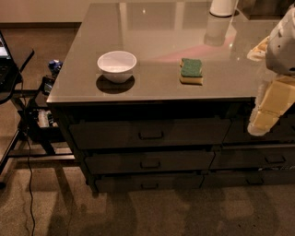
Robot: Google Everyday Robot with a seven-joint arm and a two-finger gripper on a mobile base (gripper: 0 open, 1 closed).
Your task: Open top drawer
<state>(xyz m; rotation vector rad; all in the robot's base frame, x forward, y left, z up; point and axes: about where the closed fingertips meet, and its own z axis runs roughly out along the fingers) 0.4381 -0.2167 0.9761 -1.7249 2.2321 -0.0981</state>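
Observation:
The top drawer (110, 133) is the wide dark front just under the grey countertop (152, 87), the tallest of its stack. Its small dark loop handle (151, 135) sits at the centre. The drawer front lies flush with the cabinet, shut. My gripper (261, 124) hangs at the right edge of the view on a cream-white arm (282, 44). It is in front of the narrower right-hand drawers, higher than the top drawer and well to the right of its handle, not touching it.
A white bowl (117, 65) and a green-and-yellow sponge (191, 71) lie on the countertop, with a white cylinder (222, 7) at the back. Two shallower drawers (150, 162) sit below. A dark stand with cables (27, 115) is on the left, over carpet (138, 212).

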